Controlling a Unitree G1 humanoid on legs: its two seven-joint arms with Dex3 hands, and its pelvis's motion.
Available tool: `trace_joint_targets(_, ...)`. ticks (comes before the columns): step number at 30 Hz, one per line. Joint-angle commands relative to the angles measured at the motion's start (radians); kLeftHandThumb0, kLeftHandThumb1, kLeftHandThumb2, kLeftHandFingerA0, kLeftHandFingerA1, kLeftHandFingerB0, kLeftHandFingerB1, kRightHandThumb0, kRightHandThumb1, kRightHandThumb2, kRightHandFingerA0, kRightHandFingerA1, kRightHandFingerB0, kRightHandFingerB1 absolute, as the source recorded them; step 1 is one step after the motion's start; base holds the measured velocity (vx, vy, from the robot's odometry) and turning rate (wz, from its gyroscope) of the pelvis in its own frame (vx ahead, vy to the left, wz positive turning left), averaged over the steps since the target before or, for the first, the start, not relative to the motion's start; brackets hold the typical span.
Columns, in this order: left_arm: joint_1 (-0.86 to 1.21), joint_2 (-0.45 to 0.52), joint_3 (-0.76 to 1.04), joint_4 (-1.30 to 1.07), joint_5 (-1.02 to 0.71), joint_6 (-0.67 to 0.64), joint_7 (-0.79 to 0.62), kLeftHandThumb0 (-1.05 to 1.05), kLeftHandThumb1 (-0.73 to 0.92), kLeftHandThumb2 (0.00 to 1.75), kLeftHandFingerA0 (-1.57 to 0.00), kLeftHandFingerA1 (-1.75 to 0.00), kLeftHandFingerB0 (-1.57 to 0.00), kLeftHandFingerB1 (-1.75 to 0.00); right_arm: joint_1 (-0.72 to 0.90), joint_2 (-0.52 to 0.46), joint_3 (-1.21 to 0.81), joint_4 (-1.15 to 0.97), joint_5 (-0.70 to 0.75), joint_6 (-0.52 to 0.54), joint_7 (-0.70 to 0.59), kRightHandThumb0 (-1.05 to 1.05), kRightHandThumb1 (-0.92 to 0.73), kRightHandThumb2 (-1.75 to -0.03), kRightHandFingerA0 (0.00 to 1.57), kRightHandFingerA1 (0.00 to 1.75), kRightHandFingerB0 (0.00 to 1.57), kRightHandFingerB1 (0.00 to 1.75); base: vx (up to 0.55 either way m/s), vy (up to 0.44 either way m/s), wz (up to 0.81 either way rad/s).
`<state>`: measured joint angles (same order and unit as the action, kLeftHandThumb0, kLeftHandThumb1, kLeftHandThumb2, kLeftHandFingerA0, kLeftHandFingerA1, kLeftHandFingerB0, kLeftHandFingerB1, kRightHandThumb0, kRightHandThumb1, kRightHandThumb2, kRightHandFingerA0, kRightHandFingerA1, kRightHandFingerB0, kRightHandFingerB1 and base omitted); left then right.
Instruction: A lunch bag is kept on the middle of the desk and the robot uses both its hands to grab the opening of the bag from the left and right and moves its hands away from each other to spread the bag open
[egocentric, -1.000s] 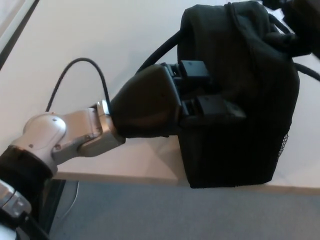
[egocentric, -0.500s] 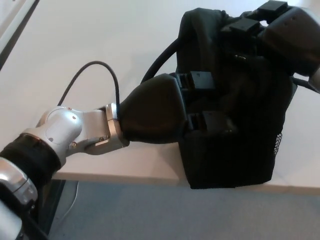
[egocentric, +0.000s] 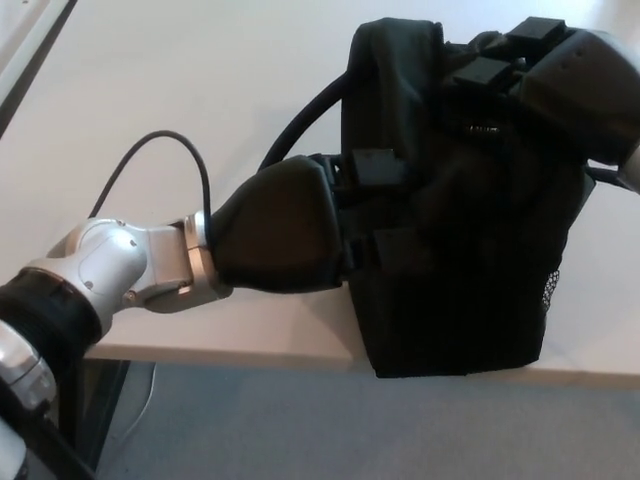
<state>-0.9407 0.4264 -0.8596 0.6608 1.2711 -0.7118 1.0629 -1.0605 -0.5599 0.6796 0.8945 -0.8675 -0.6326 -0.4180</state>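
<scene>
Your left hand (egocentric: 285, 238) pressed against lunch bag (egocentric: 460, 260) left side, fingers (egocentric: 375, 165) closed on fabric. Right hand (egocentric: 570, 85) atop bag's right rim, fingers curled on it. Bag upright at desk (egocentric: 200, 90) front edge.

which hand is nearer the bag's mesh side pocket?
Right. The right hand sits on the lunch bag's top right, above the mesh pocket; the left hand presses its opposite, left side.
</scene>
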Motion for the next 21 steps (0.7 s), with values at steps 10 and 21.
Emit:
trace_joint_targets(10, 0.065, -0.038, 0.065, 0.253, -0.112, -0.008, -0.003, -0.15, 0.61, 0.59, -0.8, -0.47, -0.69, -0.44, 0.082, -0.019, -0.019, 0.025, -0.037, -0.049, -0.1, -0.27, -0.55, -0.56, 0.5, 0.38, 0.4, 0.35, 0.0, 0.0, 0.0)
trace_joint_targets(21, 0.128, -0.029, 0.085, 0.364, -0.189, -0.049, -0.008, -0.07, 0.44, 0.85, -0.96, -1.24, -0.94, -0.87, 0.104, -0.038, 0.039, 0.093, -0.139, -0.054, -0.299, -0.27, -0.53, -0.57, 0.92, 1.23, 0.9, 0.82, 0.0, 0.0, 0.0)
